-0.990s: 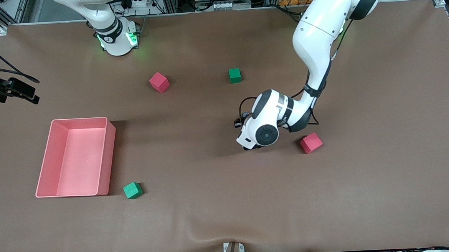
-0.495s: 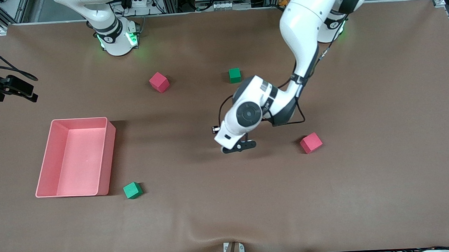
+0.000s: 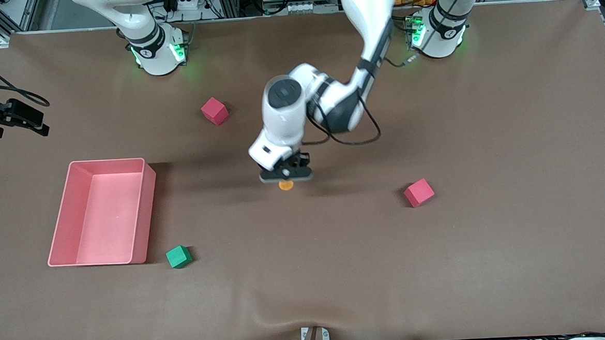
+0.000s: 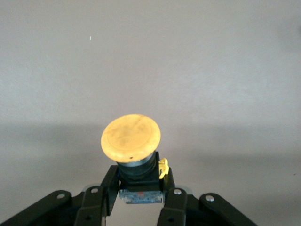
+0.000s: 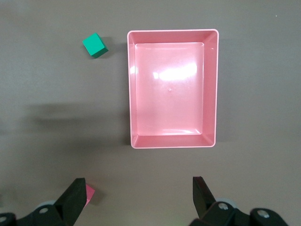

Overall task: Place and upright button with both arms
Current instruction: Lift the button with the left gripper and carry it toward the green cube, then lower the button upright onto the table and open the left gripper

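Note:
My left gripper [image 3: 285, 174] hangs over the middle of the table, shut on the button [image 3: 285, 185]. In the left wrist view the button's round orange cap [image 4: 130, 136] points away from the gripper. Its black body [image 4: 141, 176] is pinched between the two fingers [image 4: 107, 186]. The left gripper [image 4: 139, 181] holds it above bare brown table. My right gripper [image 5: 138, 197] is open and empty, high over the table beside the pink tray, and it waits.
A pink tray [image 3: 151, 209] stands toward the right arm's end and also shows in the right wrist view [image 5: 214, 89]. A green cube [image 3: 178, 257] sits beside it. Two red cubes [image 3: 214, 111] [image 3: 419, 192] lie on the table.
My left arm has swung from beside the red cube toward the table's middle. Its gripper has turned, so the orange cap now shows. The arm now hides a second green cube.

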You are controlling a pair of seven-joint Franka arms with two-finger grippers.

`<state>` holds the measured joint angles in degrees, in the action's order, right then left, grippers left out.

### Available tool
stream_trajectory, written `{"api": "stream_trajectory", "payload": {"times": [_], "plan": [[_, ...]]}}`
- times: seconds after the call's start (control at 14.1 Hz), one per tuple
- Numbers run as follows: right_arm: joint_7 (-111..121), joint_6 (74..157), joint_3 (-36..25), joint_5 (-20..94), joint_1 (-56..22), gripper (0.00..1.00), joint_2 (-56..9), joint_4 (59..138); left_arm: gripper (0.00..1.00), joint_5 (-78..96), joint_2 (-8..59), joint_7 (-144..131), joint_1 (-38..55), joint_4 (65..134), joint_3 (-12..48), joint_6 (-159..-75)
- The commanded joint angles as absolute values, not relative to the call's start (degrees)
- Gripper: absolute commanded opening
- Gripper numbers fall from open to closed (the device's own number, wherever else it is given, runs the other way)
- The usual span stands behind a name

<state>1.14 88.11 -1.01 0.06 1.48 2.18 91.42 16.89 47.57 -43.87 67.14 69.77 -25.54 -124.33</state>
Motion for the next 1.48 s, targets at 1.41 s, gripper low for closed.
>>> {"api": "stream_trajectory", "payload": {"times": [1.41], "plan": [[1.76, 85.96, -1.49, -0.88, 1.93, 1.0, 2.72, 91.41, 0.0, -41.48, 58.26, -112.58, 83.4, 74.27, -23.73, -126.39]]}}
